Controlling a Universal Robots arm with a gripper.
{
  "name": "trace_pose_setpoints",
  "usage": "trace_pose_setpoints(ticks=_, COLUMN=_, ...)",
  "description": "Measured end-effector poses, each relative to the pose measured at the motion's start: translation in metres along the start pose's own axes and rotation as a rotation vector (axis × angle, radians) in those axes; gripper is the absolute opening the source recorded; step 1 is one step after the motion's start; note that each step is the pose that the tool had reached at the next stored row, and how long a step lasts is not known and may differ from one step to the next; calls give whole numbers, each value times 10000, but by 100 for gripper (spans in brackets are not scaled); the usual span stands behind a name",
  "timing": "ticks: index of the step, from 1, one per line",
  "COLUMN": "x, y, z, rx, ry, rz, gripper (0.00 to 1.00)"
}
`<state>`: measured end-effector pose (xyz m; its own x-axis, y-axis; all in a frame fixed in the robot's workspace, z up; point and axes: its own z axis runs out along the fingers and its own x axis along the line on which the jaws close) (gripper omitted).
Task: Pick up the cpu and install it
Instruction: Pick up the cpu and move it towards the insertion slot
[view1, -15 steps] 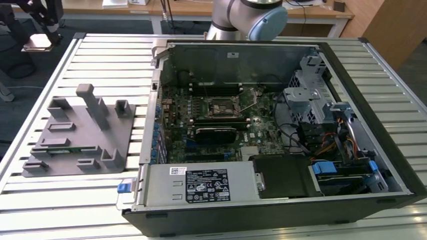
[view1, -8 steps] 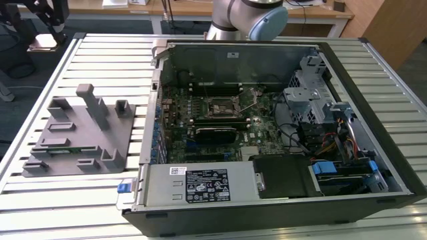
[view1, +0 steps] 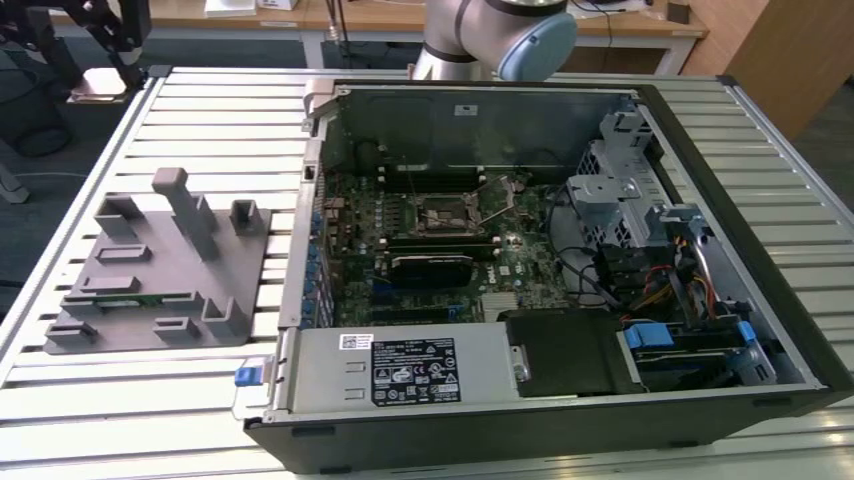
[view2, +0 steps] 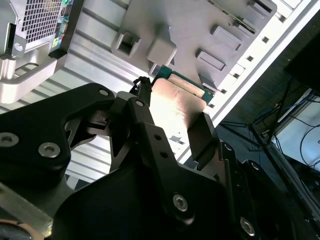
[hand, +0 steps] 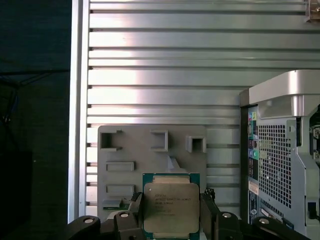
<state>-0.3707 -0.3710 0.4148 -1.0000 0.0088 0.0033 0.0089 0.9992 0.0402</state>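
Two fingers of the gripper are clamping the cpu by opposite rim edges, seemingly clear above the grey fixture, which is lying at 9 o'clock of the case in the exterior view. We are judging it light, stiff, slick-topped and fragile underneath: edges only.

**Operator:** What's in the first wrist view?

**Spotter:** You've got the cpu, metal top facing the camera with a green edge round it. It sits clamped between the two black fingers of your gripper, one on each opposite side.

**Operator:** And behind it?

**Spotter:** You're looking over the grey holder tray with its slots. A green strip lies in one of them, too small to name. The tray lies on the slatted metal table. The computer case stands beside it on the table, vented panel towards you.
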Motion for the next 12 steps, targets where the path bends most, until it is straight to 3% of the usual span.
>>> trace_pose_setpoints(ticks=12, x=-165, y=5, z=-1, rx=0, ry=1, rz=-1, gripper=54)
